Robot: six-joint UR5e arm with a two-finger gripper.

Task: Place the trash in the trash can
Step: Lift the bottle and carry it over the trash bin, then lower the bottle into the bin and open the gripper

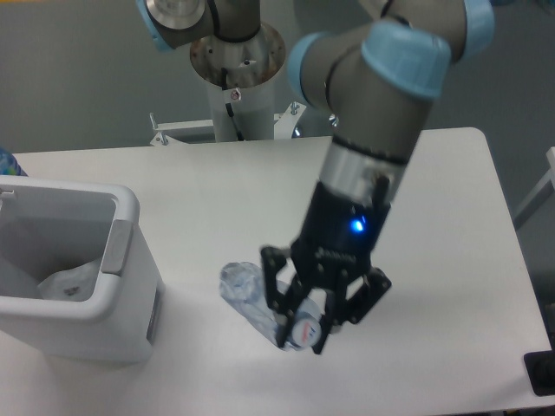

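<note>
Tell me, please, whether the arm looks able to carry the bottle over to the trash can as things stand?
Probably yes: the gripper holds the bottle by its cap end, and bare table lies between it and the open trash can.

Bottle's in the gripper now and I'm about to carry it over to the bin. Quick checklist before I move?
1. Gripper shut on the bottle near its white cap: ok.
2. Bottle lifted off the table: ok.
3. Grip firm enough to hold the dangling body: ok.
4. Bin upright, mouth open: ok.
5. Room in the bin: ok; only the wrapper lies inside.
6. Table path from bottle to bin free of objects: ok.
</note>
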